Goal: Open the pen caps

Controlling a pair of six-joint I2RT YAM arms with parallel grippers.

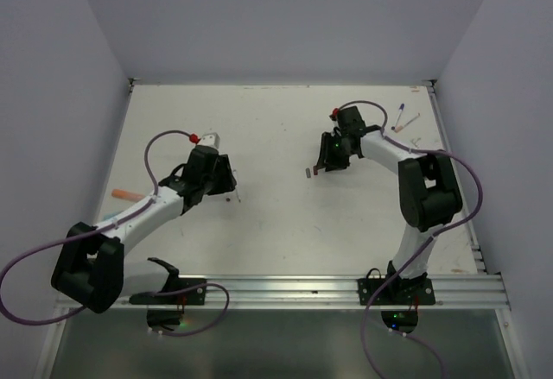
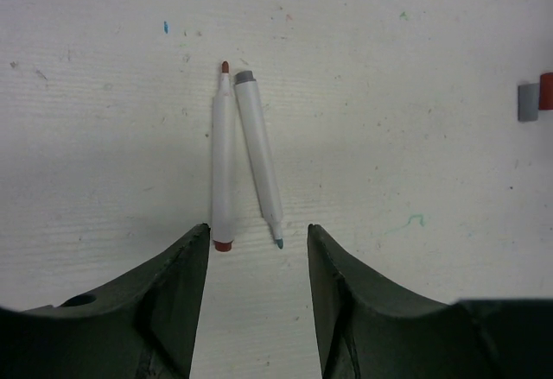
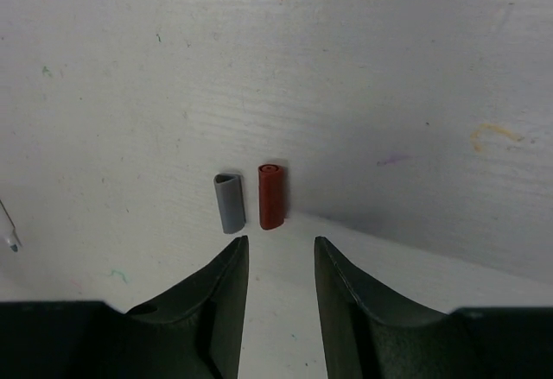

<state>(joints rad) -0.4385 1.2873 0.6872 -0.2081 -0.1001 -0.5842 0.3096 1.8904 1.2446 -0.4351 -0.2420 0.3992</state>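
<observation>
Counted 2 caps already off: short smooth plastic tubes, grey cap (image 3: 229,203) and dark red cap (image 3: 271,196), lying parallel and just apart at 12 o'clock of the right gripper (image 3: 281,301), parted narrowly around nothing. Found 2 slim white barrels, red-tipped pen (image 2: 221,159) and grey-tipped pen (image 2: 259,156), bare-nibbed at 12 o'clock of the left gripper (image 2: 257,301), spread wider, empty. Probably left: far pens (image 1: 406,122) at 2 o'clock and orange marker (image 1: 123,194) at 9 o'clock, too small to confirm as capped.
</observation>
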